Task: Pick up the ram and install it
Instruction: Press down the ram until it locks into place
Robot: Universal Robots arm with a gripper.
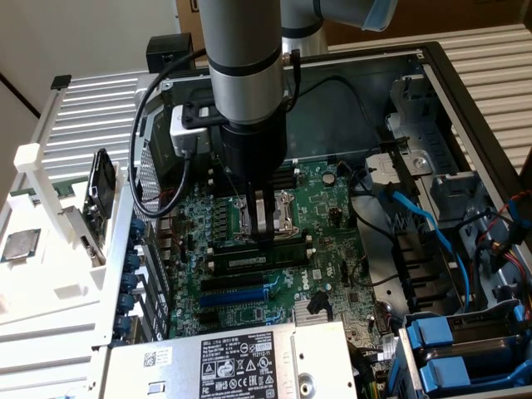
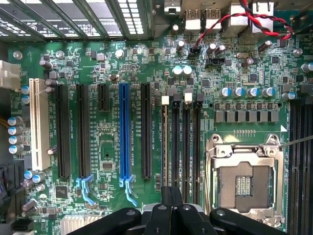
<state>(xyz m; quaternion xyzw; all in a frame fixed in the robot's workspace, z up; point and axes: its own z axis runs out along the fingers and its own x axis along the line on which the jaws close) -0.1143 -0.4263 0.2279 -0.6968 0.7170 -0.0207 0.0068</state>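
The gripper [image 1: 264, 224] is seen lowered over the motherboard [image 1: 332, 249], its fingers closed together just above the ram [image 1: 259, 260]. The ram is seated in a memory slot beside the processor socket [image 2: 247, 183], standing on its edge along the slot's length

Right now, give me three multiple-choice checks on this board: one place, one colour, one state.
1. Where is the gripper?
A) over the power supply
B) over the memory slots beside the processor socket
C) outside the case

2. What colour is the expansion slot standing between black ones?
A) red
B) yellow
C) blue

3. How do the gripper's jaws stand?
A) shut
B) wide open
C) clamped on a cable

Answers:
1. B, its tips stand right by the socket.
2. C, it is plainly blue in the wrist view.
3. A, the fingers meet with no gap.
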